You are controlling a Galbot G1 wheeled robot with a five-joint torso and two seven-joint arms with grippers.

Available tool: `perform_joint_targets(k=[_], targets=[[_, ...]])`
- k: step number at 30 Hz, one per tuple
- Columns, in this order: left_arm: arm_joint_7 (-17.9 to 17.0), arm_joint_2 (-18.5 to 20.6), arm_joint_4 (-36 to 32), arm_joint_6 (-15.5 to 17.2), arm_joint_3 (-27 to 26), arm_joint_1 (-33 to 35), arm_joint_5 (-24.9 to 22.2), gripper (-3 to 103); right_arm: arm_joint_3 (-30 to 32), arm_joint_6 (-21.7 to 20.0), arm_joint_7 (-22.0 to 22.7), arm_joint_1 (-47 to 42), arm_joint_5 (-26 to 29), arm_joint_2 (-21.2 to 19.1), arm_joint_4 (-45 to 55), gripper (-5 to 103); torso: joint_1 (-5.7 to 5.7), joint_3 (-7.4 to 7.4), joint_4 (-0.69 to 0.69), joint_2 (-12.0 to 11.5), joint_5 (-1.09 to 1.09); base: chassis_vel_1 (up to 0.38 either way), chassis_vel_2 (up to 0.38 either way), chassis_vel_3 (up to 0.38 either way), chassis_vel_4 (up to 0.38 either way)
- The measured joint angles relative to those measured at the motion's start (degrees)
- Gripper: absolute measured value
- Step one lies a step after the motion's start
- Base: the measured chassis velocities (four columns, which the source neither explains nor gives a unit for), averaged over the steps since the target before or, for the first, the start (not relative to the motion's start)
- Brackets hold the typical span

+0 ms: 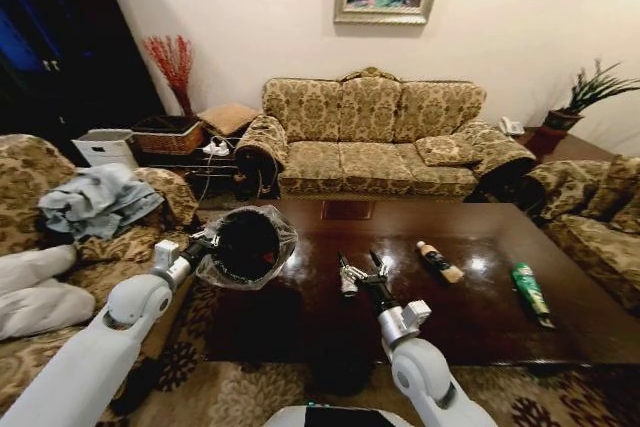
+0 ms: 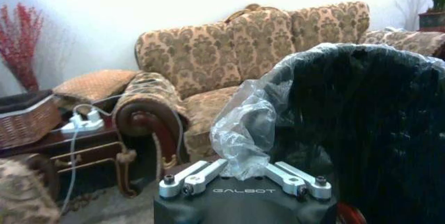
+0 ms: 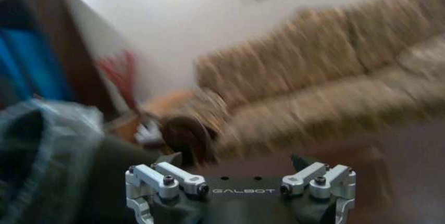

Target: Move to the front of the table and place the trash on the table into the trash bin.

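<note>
- Your right gripper [image 1: 360,269] hangs over the near middle of the table [image 1: 470,317]. Its fingers are apart and hold nothing.
- Your left gripper [image 1: 205,244] is clamped on the bin [image 1: 247,245] by its rim and bag. It holds the bin tipped at the table's left edge, mouth toward the right gripper.
- Two bits of trash lie farther right on the table: a dark bottle [image 1: 439,261], then a green bottle [image 1: 530,292].
- I think you are between picks. Next, reach left for the small whitish item beside your right gripper, close on it, then carry it to the bin.
</note>
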Motion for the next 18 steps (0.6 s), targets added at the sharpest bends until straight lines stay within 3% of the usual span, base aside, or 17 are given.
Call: perform_joint_targets(k=[6, 11, 18], targets=[[0.2, 0.0, -0.1, -0.4, 0.1, 0.0, -0.1, 1, -1.7, -4.6, 3.6, 3.3, 1.0, -0.1, -6.0, 100, 0.00, 0.00, 0.00, 0.0, 0.08, -0.145, -0.175, 0.137, 0.155], [0.3, -0.3, -0.1, -0.5, 0.4, 0.1, 0.0, 1, -4.3, -5.7, 3.4, 7.3, -1.2, 0.3, -14.8, 100, -0.01, 0.00, 0.01, 0.0, -0.04, 0.000, 0.000, 0.000, 0.000], [0.2, -0.3, -0.1, -0.5, 0.6, 0.0, 0.1, 1, -9.2, -6.0, 4.6, 16.4, -3.8, 5.4, -27.3, 100, -0.01, 0.00, 0.05, 0.0, -0.01, 0.062, 0.055, -0.031, -0.021]])
